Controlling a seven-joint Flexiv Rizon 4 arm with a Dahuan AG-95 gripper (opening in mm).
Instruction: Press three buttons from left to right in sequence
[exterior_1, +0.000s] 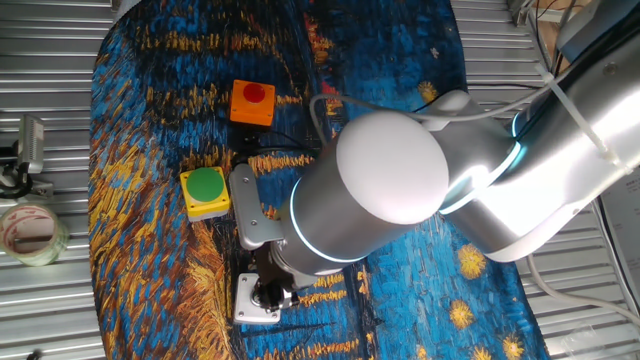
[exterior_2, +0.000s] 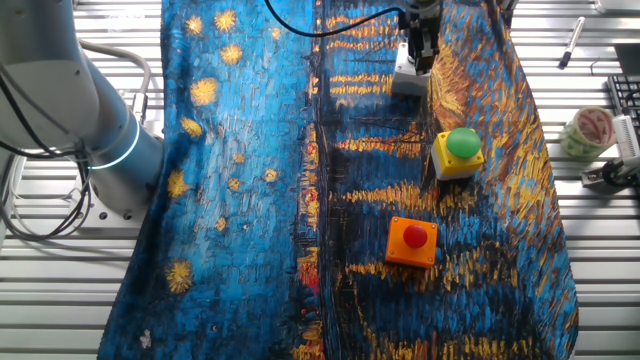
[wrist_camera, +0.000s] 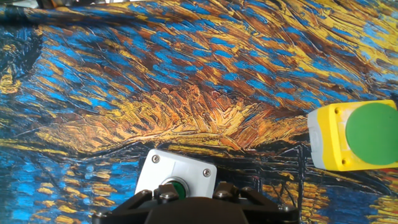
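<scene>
Three button boxes lie on the painted cloth. The orange box with the red button (exterior_1: 251, 103) also shows in the other fixed view (exterior_2: 412, 241). The yellow box with the large green button (exterior_1: 205, 190) (exterior_2: 458, 152) is at the right edge of the hand view (wrist_camera: 354, 135). The white box (exterior_1: 247, 302) (exterior_2: 408, 82) (wrist_camera: 176, 169) carries a small green button (wrist_camera: 176, 186). My gripper (exterior_1: 268, 293) (exterior_2: 421, 48) stands directly over the white box, its tip above the button. The hand view shows a gap between the fingertips.
The blue and yellow cloth (exterior_2: 250, 150) covers a ribbed metal table. A tape roll (exterior_1: 30, 232) (exterior_2: 588, 130) lies beside the cloth near the yellow box. A black cable (exterior_2: 330, 28) runs across the cloth's far end. The arm's body (exterior_1: 390, 190) overhangs the cloth.
</scene>
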